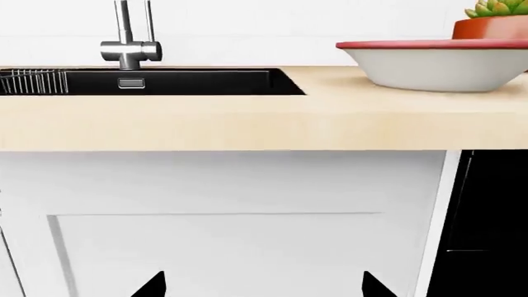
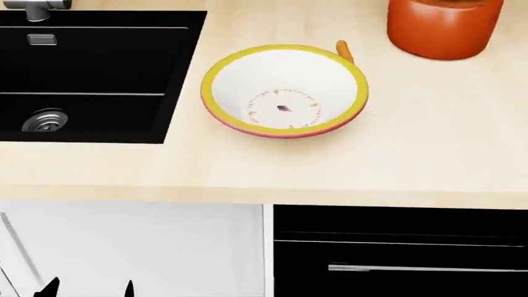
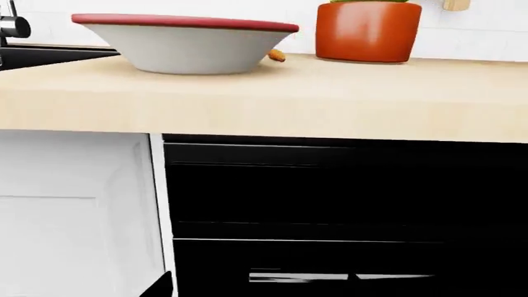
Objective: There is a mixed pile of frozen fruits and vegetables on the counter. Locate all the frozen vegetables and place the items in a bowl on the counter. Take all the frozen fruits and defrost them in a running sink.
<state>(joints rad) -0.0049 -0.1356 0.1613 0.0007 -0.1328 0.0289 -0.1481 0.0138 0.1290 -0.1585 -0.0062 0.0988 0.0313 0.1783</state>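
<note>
Bowl (image 2: 285, 90) sits on the table (image 2: 412, 154); carrot (image 2: 344, 51) touches its far rim. Left hand (image 1: 262, 286) spread apart; right hand spread apart too.

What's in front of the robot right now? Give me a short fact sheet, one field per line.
Surface: beige wood-grain counter
Bowl: white, yellow rim, nothing in it
Carrot: orange tip showing behind the bowl
Plant pot: orange, beyond the bowl
Sink: black basin, nothing visible inside, faucet not visibly running
Left gripper: fingertips spread, below counter level, holding nothing
Right gripper: both fingertips in view, spread apart
</note>
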